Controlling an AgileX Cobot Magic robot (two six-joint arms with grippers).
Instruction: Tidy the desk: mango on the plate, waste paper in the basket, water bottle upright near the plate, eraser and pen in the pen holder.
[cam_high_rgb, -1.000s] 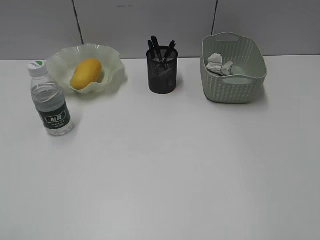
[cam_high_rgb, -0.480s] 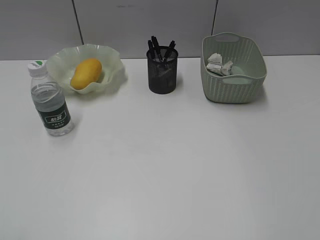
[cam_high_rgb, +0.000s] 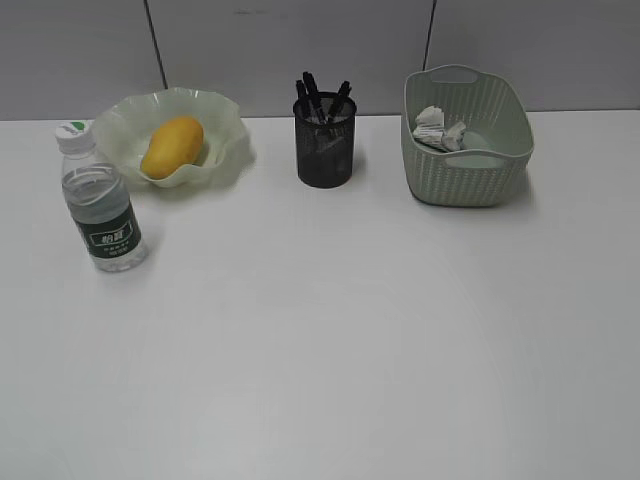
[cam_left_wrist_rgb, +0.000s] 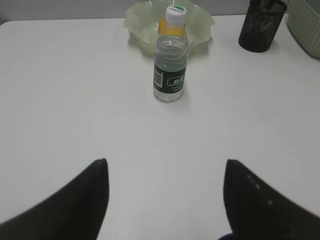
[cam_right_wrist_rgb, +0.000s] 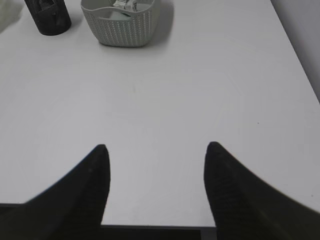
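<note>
Desk (cam_high_rgb: 330, 340), plain white tabletop: yellow-orange mango (cam_high_rgb: 172, 146) on wavy green plate (cam_high_rgb: 222, 122) at far left edge, clear bottle (cam_high_rgb: 100, 200) upright beside; my left gripper (cam_left_wrist_rgb: 165, 167) and right gripper (cam_right_wrist_rgb: 156, 150) spread, empty; I judge retreating clear suffices.

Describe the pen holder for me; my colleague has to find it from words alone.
Along the far edge of the white desk three containers stand in a row: a wavy-rimmed plate on the left, a woven basket on the right. The pen holder is the middle one. It alone is black, a small mesh cylinder with dark pens sticking up out of it.
</note>
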